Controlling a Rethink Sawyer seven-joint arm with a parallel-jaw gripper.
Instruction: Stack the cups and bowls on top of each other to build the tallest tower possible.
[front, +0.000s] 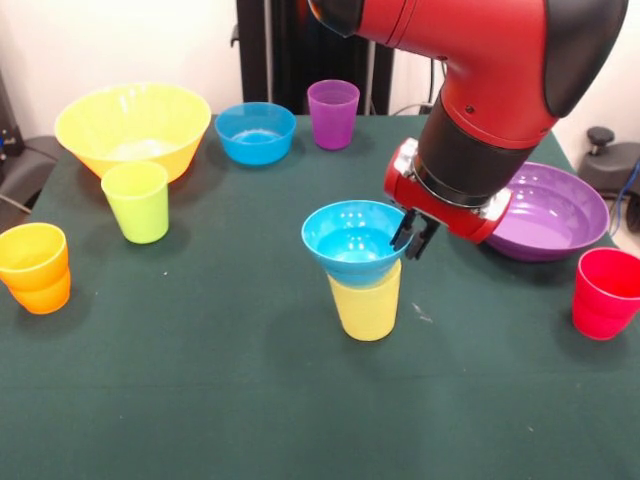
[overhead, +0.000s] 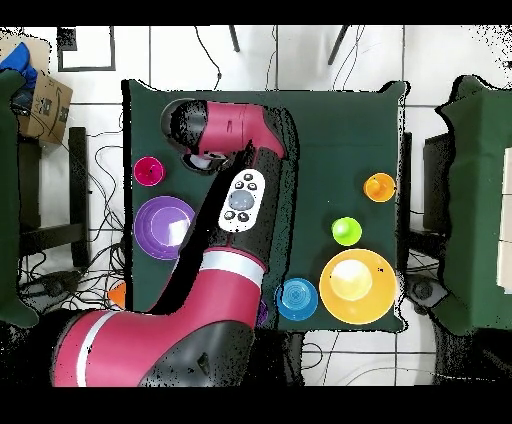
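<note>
The gripper (front: 413, 232) pinches the rim of the small blue bowl (front: 350, 240), fingers closed narrowly on it, seated in the yellow cup (front: 367, 303) mid-table (evidently steadying the tower's second tier).

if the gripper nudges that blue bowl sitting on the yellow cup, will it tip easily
Probably. The blue bowl is wider than the yellow cup it sits in, so it looks top-heavy. Both look like glossy plastic, likely light and slippery. The gripper is at its rim.

Dark green table (overhead: 340, 130); white tiled floor (overhead: 180, 55) with cables; cardboard box (overhead: 45, 100).
</note>
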